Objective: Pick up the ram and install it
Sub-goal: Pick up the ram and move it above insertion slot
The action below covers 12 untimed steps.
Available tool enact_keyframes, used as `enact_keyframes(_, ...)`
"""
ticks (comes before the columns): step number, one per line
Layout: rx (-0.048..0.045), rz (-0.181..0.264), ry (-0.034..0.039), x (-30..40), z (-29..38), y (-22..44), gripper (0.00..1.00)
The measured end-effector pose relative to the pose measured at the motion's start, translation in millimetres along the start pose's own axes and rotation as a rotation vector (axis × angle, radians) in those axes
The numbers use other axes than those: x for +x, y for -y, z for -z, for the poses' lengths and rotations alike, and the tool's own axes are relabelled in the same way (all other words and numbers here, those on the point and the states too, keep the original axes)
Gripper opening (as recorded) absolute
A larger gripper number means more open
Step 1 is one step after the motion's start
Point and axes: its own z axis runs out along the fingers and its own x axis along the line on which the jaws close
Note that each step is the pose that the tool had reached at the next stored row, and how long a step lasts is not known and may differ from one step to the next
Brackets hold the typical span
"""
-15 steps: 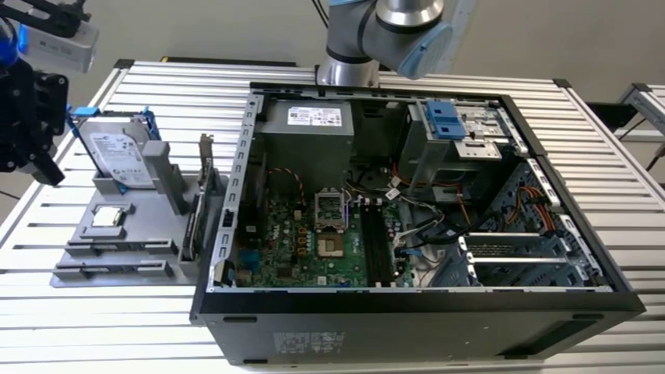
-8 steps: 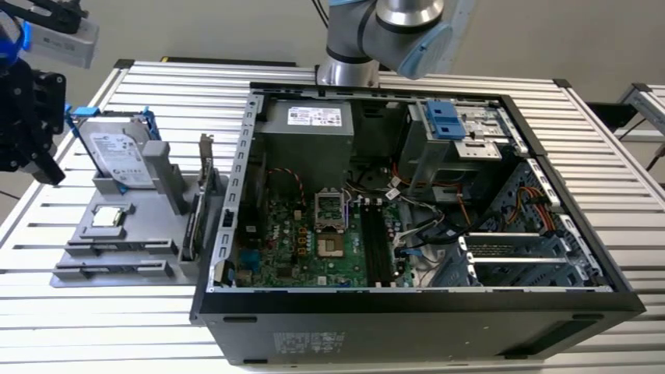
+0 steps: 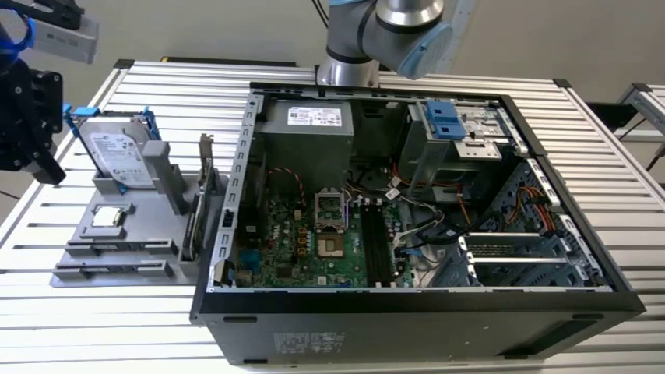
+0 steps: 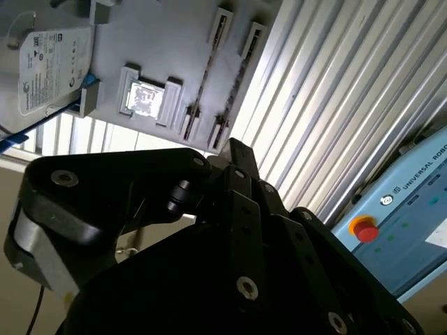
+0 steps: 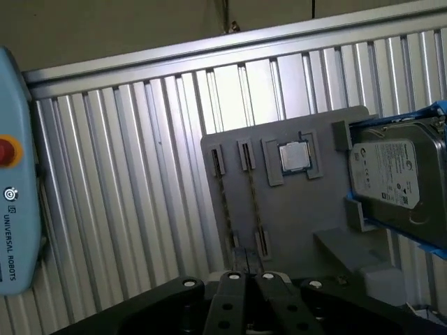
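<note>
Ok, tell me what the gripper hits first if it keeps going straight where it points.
Probably the ram, standing on edge in the grey holder: in the first wrist view the gripper lines up with its near end. Depth is unclear, so it may be the holder itself.

Bright light, glare on table slats [image 5: 230, 91]

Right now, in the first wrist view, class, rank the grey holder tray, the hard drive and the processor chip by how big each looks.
1. grey holder tray, the largest
2. hard drive, though the picture's edge cuts part of it off
3. processor chip, plainly the smallest
</note>
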Motion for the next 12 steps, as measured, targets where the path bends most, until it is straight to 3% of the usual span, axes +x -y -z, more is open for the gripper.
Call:
enact_keyframes(7,0.0012,0.060,0.0008,-0.1,0.0,0.0,0.00)
enact_keyframes(12,0.0013,0.063,0.0009,-0.1,0.0,0.0,0.00)
